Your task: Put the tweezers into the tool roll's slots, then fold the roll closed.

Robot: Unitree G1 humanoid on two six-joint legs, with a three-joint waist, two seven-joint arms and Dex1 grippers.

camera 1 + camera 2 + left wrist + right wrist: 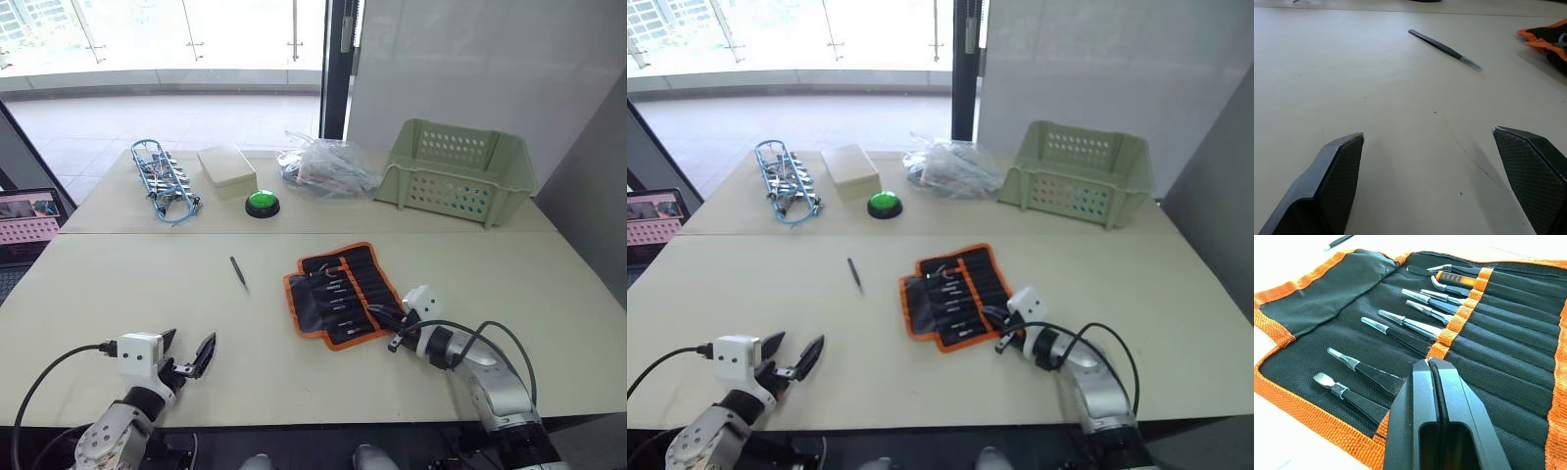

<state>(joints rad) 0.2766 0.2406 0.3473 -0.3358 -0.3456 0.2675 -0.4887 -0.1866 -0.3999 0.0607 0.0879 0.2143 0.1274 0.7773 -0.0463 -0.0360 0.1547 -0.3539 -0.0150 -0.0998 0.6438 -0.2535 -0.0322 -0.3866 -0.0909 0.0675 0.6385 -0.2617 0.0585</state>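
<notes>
Table [147,284]: pale beige top that carries everything named below.
Basket [457,171]: pale green, perforated, at the table's far edge, well beyond the tool roll and to its right.
Plastic bag [328,166]: clear and crumpled, just left of the basket.
Tool roll [340,292]: lies open and flat, black with orange edging; the landmark for the other places.
Slots [1498,338]: narrow black pockets behind an orange band across the roll's inner face; several tweezers [1405,325] sit in them side by side, their metal tips lying out over the flap.
Wire bundle [163,179]: blue wire with metal clips, far off to the roll's left and beyond it.
Box [226,170]: pale and shallow, between the wire bundle and the bag.
Button [262,203]: green dome on a black base, just in front of the box.
Right gripper [384,317]: at the roll's near right corner, over the fabric; fingers pressed together, nothing seen between them.
Left gripper [188,356]: well to the roll's left and nearer the table's front edge, fingers spread wide, holding nothing.
Loose tweezer [238,272]: one black pair lying on the bare table just left of the roll, apart from it.
</notes>
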